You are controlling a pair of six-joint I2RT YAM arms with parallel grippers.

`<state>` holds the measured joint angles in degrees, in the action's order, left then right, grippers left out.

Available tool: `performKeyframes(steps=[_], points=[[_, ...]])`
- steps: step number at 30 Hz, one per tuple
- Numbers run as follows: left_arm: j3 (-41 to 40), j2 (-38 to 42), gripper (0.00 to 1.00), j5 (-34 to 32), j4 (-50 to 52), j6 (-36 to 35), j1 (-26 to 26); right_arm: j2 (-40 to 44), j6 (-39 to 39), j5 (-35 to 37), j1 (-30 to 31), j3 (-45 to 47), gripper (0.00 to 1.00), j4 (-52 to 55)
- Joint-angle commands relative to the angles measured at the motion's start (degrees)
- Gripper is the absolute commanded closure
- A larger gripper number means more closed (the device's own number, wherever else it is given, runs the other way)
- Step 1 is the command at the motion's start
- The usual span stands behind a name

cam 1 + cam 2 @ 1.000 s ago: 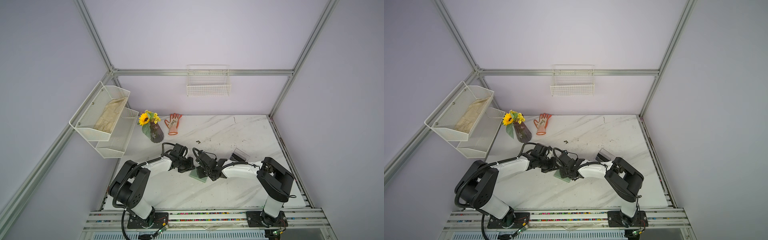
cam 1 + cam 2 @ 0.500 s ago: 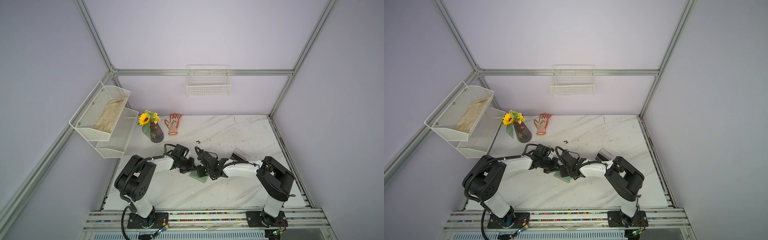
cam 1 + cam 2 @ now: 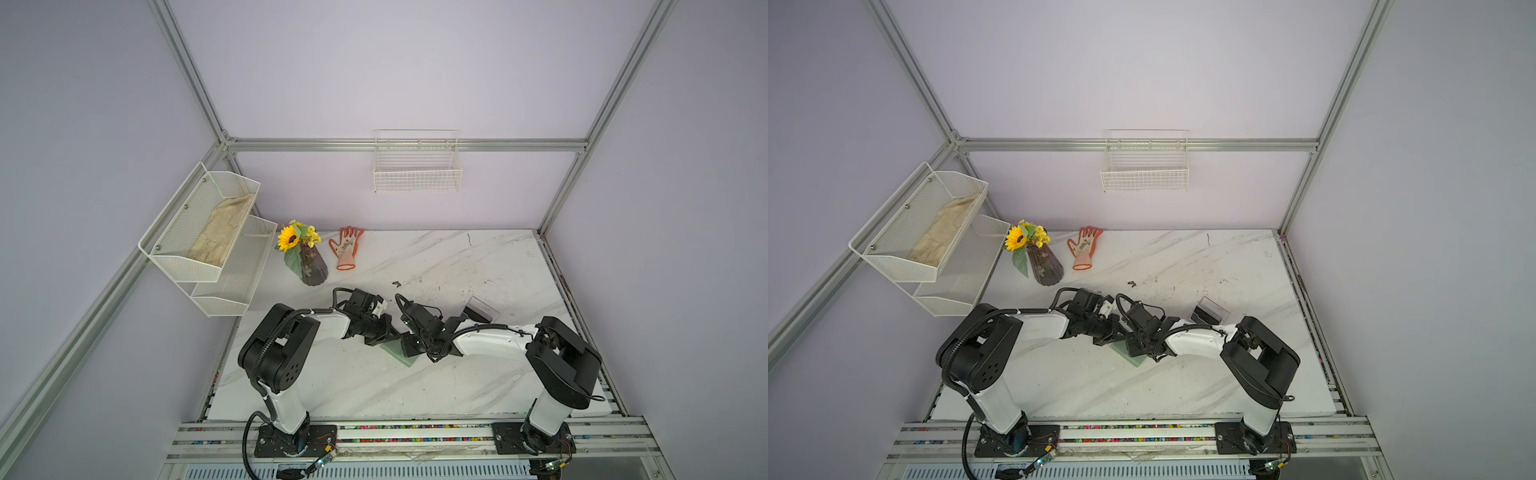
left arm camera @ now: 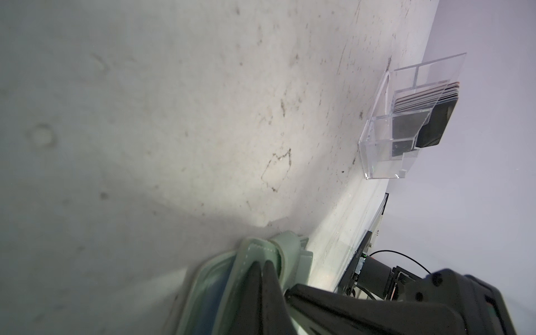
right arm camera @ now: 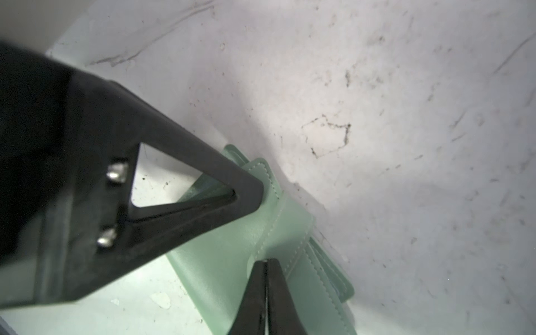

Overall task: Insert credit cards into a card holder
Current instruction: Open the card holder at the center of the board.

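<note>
The sage-green card holder lies shut on the marble table, between both arms. My left gripper is shut, and its tips press on the strap end at one edge of the holder. My right gripper is shut on the strap's snap tab on the card holder. The left finger bears on the other end of the strap. Dark credit cards stand in a clear acrylic box, apart from both grippers.
A vase of sunflowers and an orange glove sit at the back left. White mesh shelves hang on the left wall and a wire basket on the back wall. The acrylic box stands just behind the right forearm.
Both grippers have stayed at the card holder. The left arm's elbow has swung back and to the right. The holder has turned slightly clockwise.
</note>
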<state>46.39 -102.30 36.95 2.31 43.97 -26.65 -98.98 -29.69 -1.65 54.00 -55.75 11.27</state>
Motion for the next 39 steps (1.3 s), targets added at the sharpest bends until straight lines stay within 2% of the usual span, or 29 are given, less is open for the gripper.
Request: performKeyframes(steps=[1,6,15,21,27,39], points=[[-3.44,-5.78,1.00,-7.95,5.05,-0.26,-0.94,0.32,2.48,2.10,-0.02,0.38,0.88,6.02],[-3.69,-6.54,1.00,-7.92,4.66,-0.28,-0.95,2.09,3.31,2.81,-0.01,0.81,0.72,5.71],[-3.86,-7.80,1.00,-7.68,4.11,-0.20,-0.94,3.47,3.50,1.66,0.08,-0.01,0.63,3.11],[-4.14,-7.67,1.00,-7.66,4.02,-0.15,-0.98,0.86,1.91,1.08,0.07,-0.59,0.63,3.70],[-4.20,-7.54,1.00,-7.59,4.02,-0.20,-1.03,0.06,-1.25,-3.62,0.08,1.24,0.63,-1.36],[-4.83,-7.51,1.00,-7.59,3.72,-0.02,-1.14,-2.54,-5.49,-5.52,0.10,2.25,0.69,-3.68]])
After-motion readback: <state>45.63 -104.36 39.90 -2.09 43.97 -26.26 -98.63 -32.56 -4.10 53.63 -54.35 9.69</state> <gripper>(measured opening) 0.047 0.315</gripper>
